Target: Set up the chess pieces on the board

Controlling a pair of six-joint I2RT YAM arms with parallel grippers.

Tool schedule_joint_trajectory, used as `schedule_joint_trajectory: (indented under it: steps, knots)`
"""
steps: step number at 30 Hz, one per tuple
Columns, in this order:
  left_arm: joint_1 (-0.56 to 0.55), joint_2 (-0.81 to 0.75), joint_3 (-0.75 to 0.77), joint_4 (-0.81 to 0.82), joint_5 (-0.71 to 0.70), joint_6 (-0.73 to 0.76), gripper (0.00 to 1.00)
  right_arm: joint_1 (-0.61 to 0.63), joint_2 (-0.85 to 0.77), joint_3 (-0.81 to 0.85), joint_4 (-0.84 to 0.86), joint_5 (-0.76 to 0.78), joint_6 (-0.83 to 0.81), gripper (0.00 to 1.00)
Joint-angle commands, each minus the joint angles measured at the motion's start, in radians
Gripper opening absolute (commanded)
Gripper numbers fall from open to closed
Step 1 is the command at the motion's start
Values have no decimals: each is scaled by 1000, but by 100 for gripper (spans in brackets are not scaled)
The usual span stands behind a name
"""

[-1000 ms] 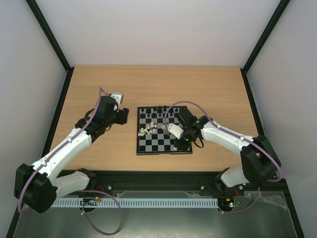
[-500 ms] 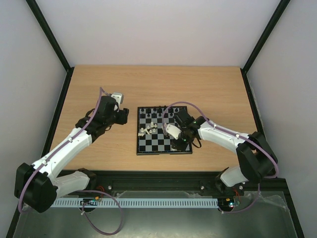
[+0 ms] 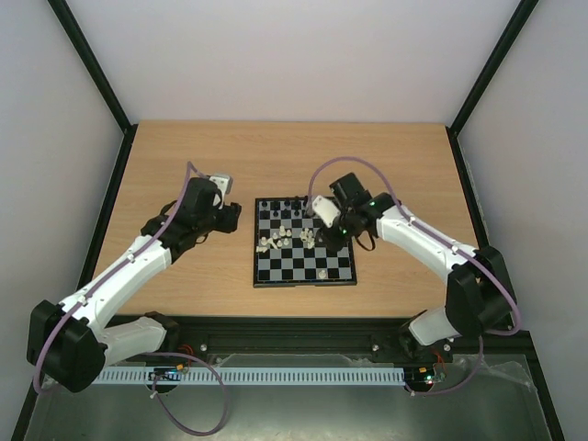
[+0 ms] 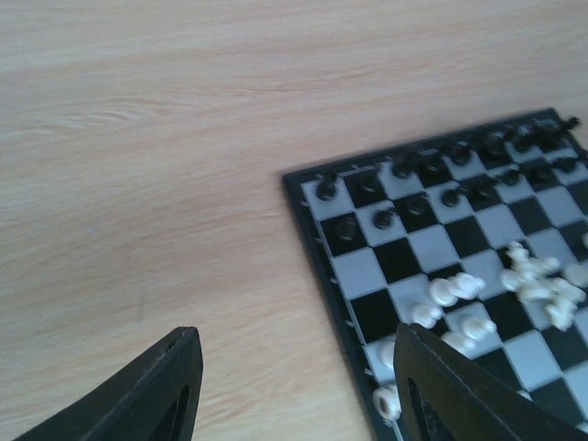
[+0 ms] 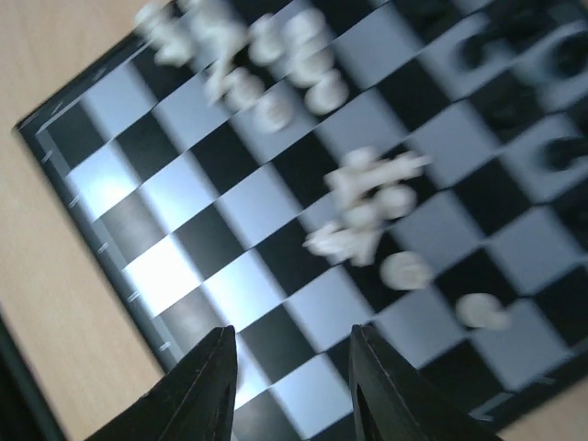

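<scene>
We see white pieces heaped on the board just up-frame of our empty, released right gripper; the left gripper, also released, hangs farther off.

pale wooden table with a black frame, plain white walls around it

Motion blur is smearing the cream chess pieces and the black ones in the right wrist view, leaving their types unreadable. The board is running off that picture's top and right edges, and off the left wrist picture's right and bottom. From above, the right claw is covering some far right squares, and every piece is showing too small to name.
</scene>
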Motion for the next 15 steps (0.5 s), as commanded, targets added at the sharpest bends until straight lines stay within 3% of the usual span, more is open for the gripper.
schedule_joint_trajectory:
  steps: [1,8,15]
  knots:
    - [-54,-1,45,-90,118,-2,57,-53,36,68,-9,96,72,35]
    - [-133,-64,-75,-46,70,14,58,-62,135,86,36,169,68,29]
    - [-133,-42,-67,-38,26,13,58,-61,230,135,24,150,61,29]
